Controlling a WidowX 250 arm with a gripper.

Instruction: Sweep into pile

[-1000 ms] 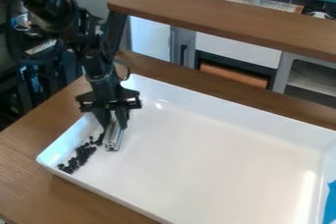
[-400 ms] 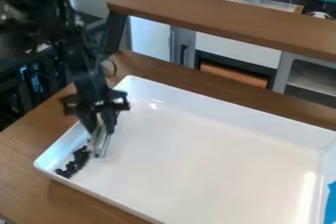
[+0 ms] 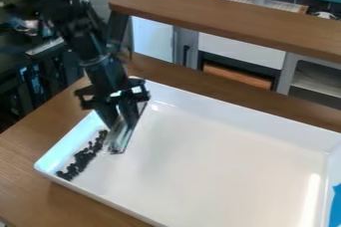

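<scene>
Gripper (image 3: 120, 120): clamped on a silvery bar (image 3: 119, 139), now shifted right, just beside the dark pieces (image 3: 83, 157). Pieces: loose strip along the left wall of the white tray (image 3: 213, 156), far end uncovered. Consequence: pile unfinished; another nearward sweep seems due.

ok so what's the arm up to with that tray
The robot's gripper is holding a metallic, bar-like tool down inside the white tray, near its left side in the view. Beside the tool, small dark pieces lie in an uneven strip along that side. The job is sweeping them into a pile, and at this moment they are strung out rather than heaped.
</scene>
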